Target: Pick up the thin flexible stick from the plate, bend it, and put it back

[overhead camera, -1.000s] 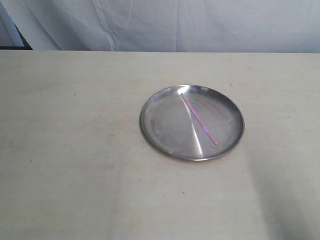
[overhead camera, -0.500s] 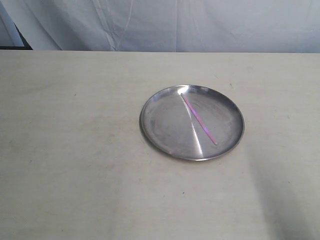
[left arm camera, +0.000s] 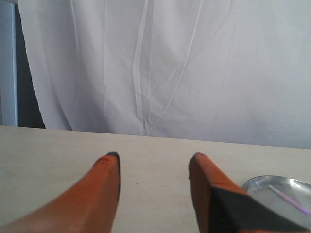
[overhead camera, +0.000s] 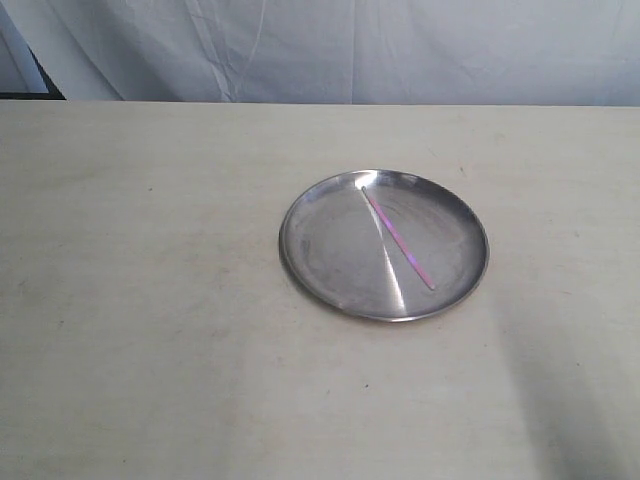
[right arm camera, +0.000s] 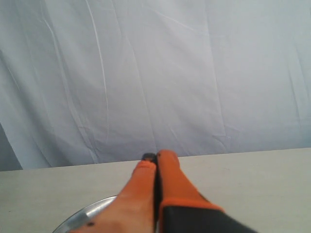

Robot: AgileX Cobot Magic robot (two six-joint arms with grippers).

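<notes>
A round shiny silver plate (overhead camera: 320,250) lies on the pale table, right of centre in the exterior view. Across it lies the thin pink stick (overhead camera: 398,240), running diagonally from the far rim toward the near right. Neither arm shows in the exterior view. In the left wrist view my left gripper (left arm camera: 153,156) stands open above bare table, with the plate (left arm camera: 262,185) and the stick (left arm camera: 290,200) off to one side. My right gripper (right arm camera: 156,156) has its orange fingers pressed together with nothing between them, and the plate's rim (right arm camera: 87,212) shows just beneath it.
A white cloth backdrop (overhead camera: 350,50) hangs behind the table's far edge. A dark gap (overhead camera: 30,75) shows at the far left corner. The table (overhead camera: 150,300) is pale wood with faint marks.
</notes>
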